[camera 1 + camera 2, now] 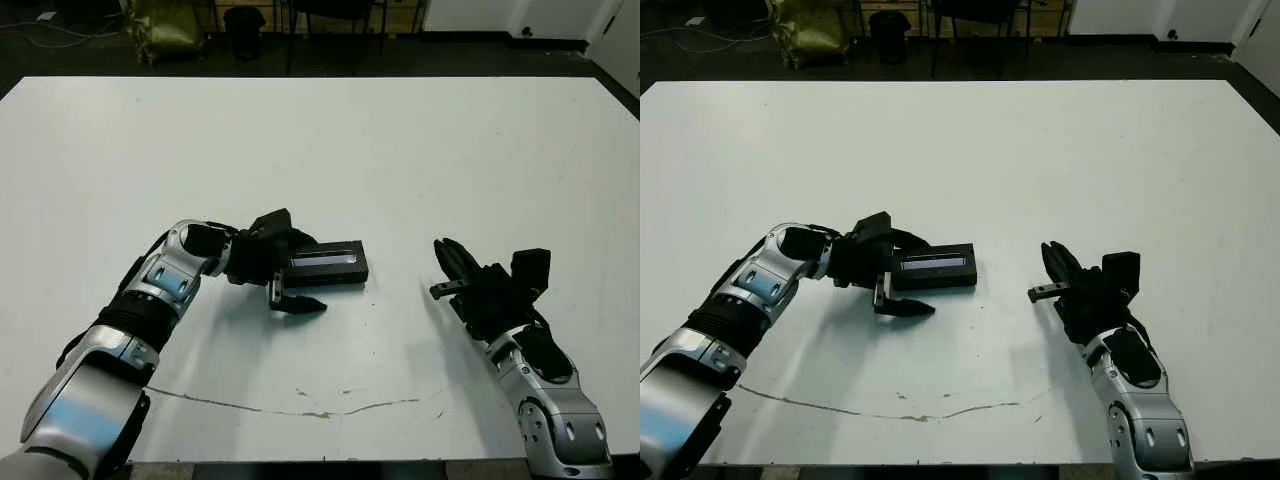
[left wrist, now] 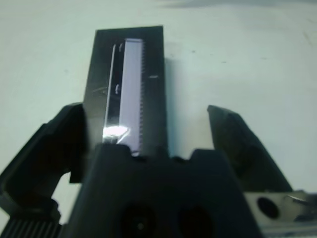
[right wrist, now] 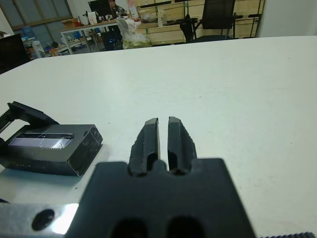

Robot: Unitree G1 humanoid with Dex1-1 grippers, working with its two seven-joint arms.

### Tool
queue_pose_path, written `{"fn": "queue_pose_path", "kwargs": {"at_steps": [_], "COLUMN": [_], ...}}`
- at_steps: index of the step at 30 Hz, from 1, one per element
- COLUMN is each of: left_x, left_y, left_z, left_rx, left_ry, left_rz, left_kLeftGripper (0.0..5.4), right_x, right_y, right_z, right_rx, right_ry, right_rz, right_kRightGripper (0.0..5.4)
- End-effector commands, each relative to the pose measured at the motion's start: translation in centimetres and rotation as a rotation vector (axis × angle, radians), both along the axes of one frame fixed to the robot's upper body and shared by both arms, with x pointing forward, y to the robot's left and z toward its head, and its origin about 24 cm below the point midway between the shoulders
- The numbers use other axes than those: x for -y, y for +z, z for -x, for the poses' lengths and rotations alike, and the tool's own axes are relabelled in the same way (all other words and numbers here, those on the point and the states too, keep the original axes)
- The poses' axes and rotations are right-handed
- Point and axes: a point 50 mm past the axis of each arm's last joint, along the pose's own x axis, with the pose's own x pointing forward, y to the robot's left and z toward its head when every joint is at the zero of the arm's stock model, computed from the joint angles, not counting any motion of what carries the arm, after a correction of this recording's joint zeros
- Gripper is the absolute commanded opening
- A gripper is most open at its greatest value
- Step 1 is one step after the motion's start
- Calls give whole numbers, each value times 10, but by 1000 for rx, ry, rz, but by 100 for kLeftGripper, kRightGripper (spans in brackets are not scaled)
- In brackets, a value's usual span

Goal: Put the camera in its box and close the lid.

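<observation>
1. On the white table [image 1: 400,140], left of centre, the lid [image 1: 327,263] sits flat on the box [image 3: 81,153], its pale silvery stripe facing up; the two are closed together as one black block, and the camera cannot be seen in any view
2. The left arm reaches in from the near left corner with the elbow bent, the forearm running across toward the block
3. The left gripper [image 1: 290,270] sits at the block's left end, its fingers spread wide: one finger [image 1: 298,304] lies on the table just in front of the block, the other is behind it. In the left wrist view the block's end sits between the two fingers with a gap on one side, so the jaws are open and not clamped
4. The right arm rises from the near right corner, forearm angled up and inward
5. The right gripper [image 1: 452,262] is well apart from the block, its two fingers [image 3: 148,141] pressed nearly together and holding nothing
</observation>
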Motion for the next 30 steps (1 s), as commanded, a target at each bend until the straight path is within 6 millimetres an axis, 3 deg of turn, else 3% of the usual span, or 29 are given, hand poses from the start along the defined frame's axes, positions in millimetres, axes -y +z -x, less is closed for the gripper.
{"fn": "queue_pose_path", "kwargs": {"at_steps": [1,6,9,14,17,22,30], "left_x": [-7,-10,-17,-36,-47,-60,-67], "left_y": [-9,-4,1,16,26,34,34], "left_z": [7,8,8,12,15,20,36], "left_rx": [-73,-59,-66,-12,67,227,331], "left_ry": [-43,-78,-7,297,473,646,797], "left_rz": [-75,-81,21,272,336,332,437], "left_kLeftGripper": [539,539,539,539,539,539,539], "right_x": [3,2,2,3,3,2,2], "right_y": [-5,-5,-5,-4,-4,-3,-2], "right_z": [2,2,2,2,2,2,2], "right_rx": [-25,-24,-22,-21,-18,-21,-22], "right_ry": [-16,-18,-15,-17,-12,-11,-4], "right_rz": [14,21,11,20,21,30,17], "right_kRightGripper": [0,0,0,0,0,0,0]}}
